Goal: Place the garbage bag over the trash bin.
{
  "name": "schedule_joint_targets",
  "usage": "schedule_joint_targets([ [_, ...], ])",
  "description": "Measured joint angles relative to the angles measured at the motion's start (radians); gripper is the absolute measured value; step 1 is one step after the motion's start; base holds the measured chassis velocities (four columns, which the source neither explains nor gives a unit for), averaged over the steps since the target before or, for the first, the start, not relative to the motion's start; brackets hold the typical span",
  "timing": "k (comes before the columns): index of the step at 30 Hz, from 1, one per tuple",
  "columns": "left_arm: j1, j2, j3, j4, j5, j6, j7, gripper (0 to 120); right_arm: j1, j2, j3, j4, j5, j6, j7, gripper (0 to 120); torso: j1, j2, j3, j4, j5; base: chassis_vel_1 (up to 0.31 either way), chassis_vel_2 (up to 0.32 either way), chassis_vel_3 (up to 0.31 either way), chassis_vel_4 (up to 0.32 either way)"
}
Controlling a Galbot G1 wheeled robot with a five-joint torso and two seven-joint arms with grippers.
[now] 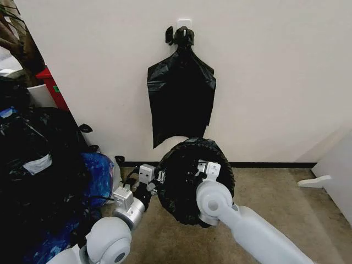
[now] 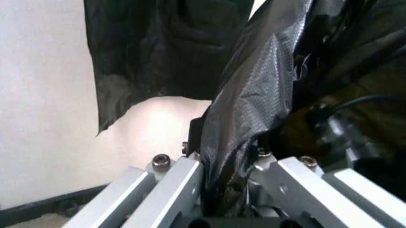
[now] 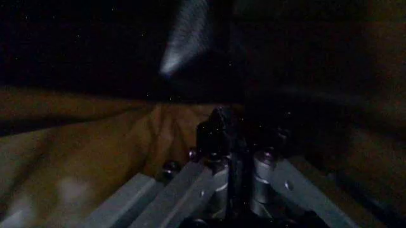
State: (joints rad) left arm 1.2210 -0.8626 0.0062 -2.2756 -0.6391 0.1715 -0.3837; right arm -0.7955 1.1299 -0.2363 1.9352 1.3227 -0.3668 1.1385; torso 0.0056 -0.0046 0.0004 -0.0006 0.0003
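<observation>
— What crowds the scene?
— A heap of bulging black bags (image 1: 33, 165) at far left; a flat bunch of bags (image 1: 181, 99) hangs on the wall above.
— And the jaws?
— The left gripper (image 2: 229, 190) pinches the garbage bag (image 1: 184, 181) at its left edge. The right gripper (image 3: 231, 156), inside the bag, is shut. The bag hangs open above the floor by the wall.

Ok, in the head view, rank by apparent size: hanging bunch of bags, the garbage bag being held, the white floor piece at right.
1-2. garbage bag and hanging bunch of bags: too alike to rank, and the garbage bag is nearer.
3. white floor piece.
</observation>
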Motion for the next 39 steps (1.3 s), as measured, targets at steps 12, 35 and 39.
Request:
schedule_joint_targets([
  [12,0.001,0.002,0.002,-0.005,0.002,0.004,0.003,1,-0.017,-0.009,0.018,0.026,-0.001,-0.006,-0.017,0,0.0,0.0,0.0,-0.0001,-0.0002,0.0,0.0,0.0,0.0],
  [35,0.025,0.015,0.0,-0.042,0.013,0.003,0.024,1,0.076,0.048,-0.025,-0.048,-0.012,0.0,-0.021,0,0.0,0.0,0.0,0.0,-0.0001,0.0,0.0,0.0,0.0],
  [39,0.026,0.012,0.002,-0.042,0.014,0.003,0.025,1,0.074,0.045,-0.024,-0.041,-0.011,0.0,-0.021,0,0.0,0.0,0.0,0.0001,0.0,0.0,0.0,0.0,0.0],
])
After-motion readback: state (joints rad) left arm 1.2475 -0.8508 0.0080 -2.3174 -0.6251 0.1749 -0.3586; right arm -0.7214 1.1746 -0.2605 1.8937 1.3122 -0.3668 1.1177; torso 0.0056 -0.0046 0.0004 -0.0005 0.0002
